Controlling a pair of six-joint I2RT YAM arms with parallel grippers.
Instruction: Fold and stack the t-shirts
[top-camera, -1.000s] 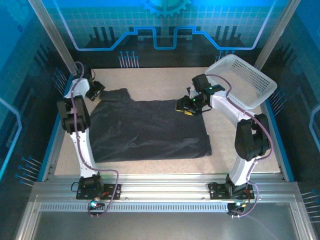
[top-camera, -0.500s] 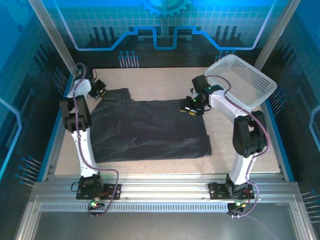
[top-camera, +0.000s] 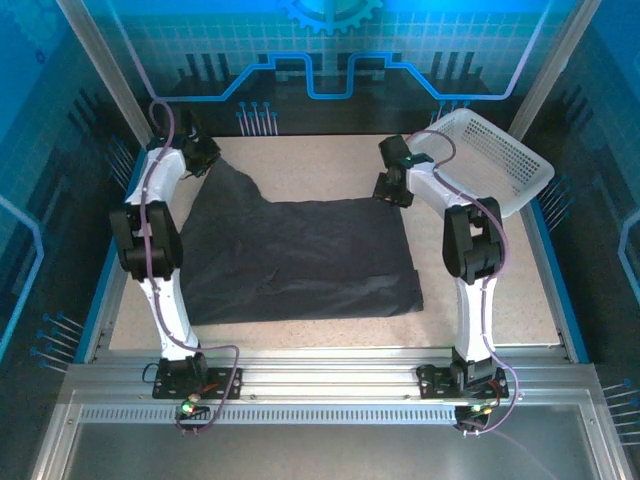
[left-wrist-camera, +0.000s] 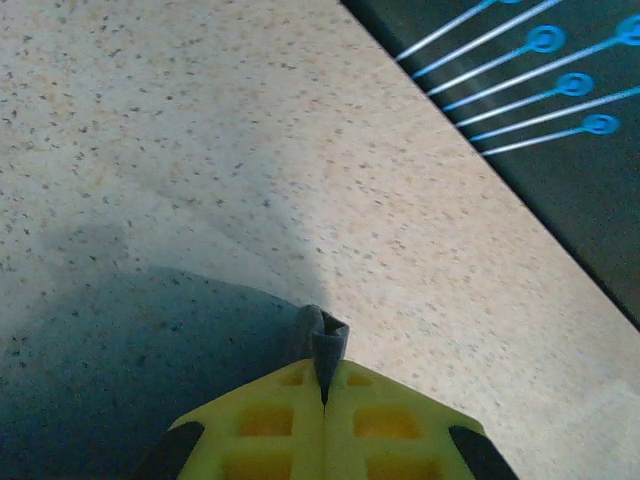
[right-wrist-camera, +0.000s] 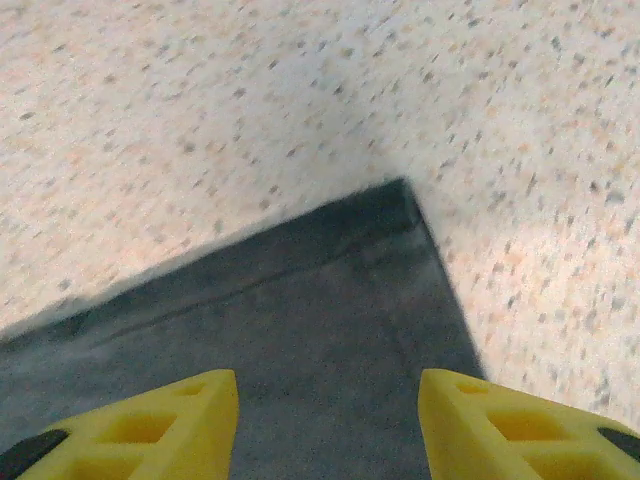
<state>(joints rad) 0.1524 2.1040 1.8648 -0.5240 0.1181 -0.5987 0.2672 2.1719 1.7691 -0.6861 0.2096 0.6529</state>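
The plain dark charcoal-grey cotton t-shirt (top-camera: 300, 260) is lying flat, perhaps folded once, on the speckled beige tabletop (top-camera: 330, 160). The left gripper (left-wrist-camera: 322, 385) is pinching its far left corner, and the right gripper (right-wrist-camera: 325, 395) is hovering, jaws spread, over the far right corner. Most of the folding, and all the stacking, is waiting.

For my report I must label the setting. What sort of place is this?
Probably a robot work cell for laundry-folding trials, not a home: a speckled table fenced by an aluminium frame and blue printed panels, with a dark t-shirt on it and a white basket at its far corner.
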